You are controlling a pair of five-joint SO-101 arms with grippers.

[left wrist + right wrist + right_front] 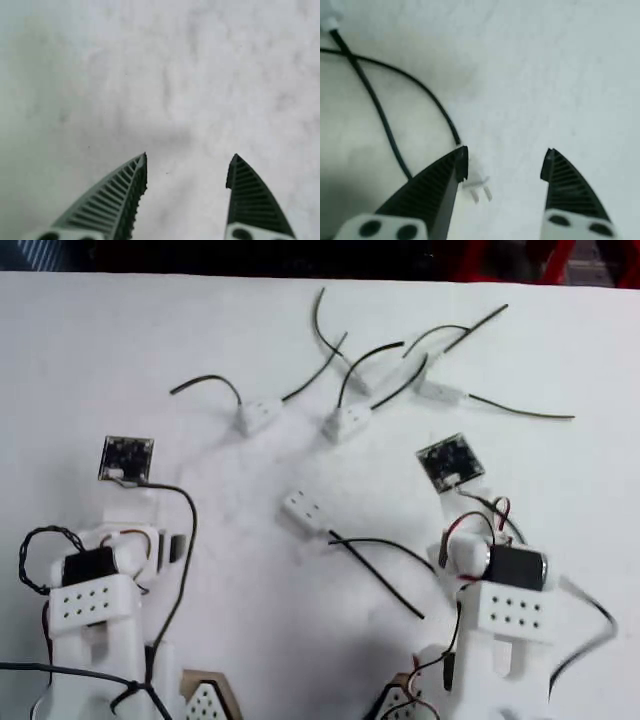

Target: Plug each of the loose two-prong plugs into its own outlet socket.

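**Early stage of the plugging task.** The right gripper (505,153) hangs low over the white worktop (120,350) with its fingers spread and empty. A loose two-prong plug (477,188) lies flat just beside one fingertip, prongs bare, and its black cord (420,85) trails away across the surface. The left gripper (189,156) is likewise released, over bare worktop, grasping nothing.

In the high view the nearest socket block (305,510) lies mid-worktop between the two arms, and its holes look unfilled. A second socket block (258,417) and a third socket block (347,422) lie farther back, each with cords running off both ends. Whether either already carries a plug cannot be told.

Judged from this layout, no insertion can be confirmed as done. At least the plug by the right gripper is yet to be grasped, aligned and seated.
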